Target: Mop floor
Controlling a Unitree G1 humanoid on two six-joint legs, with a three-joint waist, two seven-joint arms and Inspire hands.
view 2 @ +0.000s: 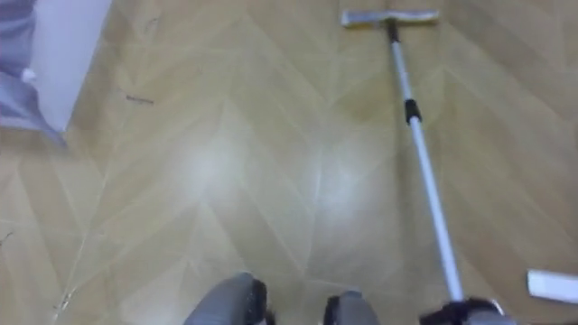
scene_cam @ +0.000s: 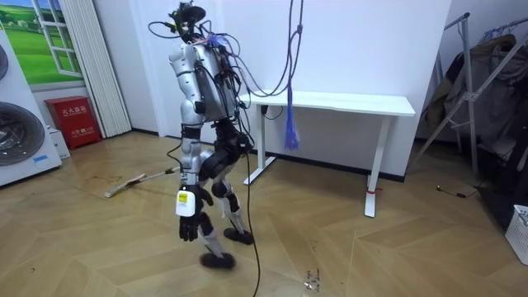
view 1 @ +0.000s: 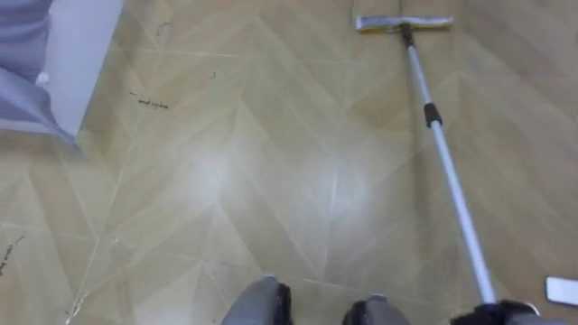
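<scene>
Eye views, left to right:

- Panel: white, upper left corner of the frame, with a grey-lilac surface beside it at the edge.
- Floor: pale wood in a herringbone pattern, glossy at centre, with small dark marks in the upper left.
- Mop: a slim silver pole with a black collar about a third of the way down from the head. The head is flat, narrow and pale with yellowish ends, and lies crosswise on the floor at the upper right. The pole slants from the head down to the lower right corner.
- Right hand: dark, at the bottom right edge, closed about the pole's lower end. Little of it is in frame.

Room view, left to right:

- Washer: white, far left.
- Box: red, against the wall by the curtain.
- Mop: the head rests on the floor left of the robot, and the pole rises towards its hip.
- Robot: stands mid-floor, facing the room view's left, in front of the table.
- Left hand: hangs beside the near leg with its fingers loose and pointing down, holding nothing.
- Table: white, against the wall behind the robot.
- Rack: hung with clothes, right edge.
- Basket: white, lower right corner.
</scene>
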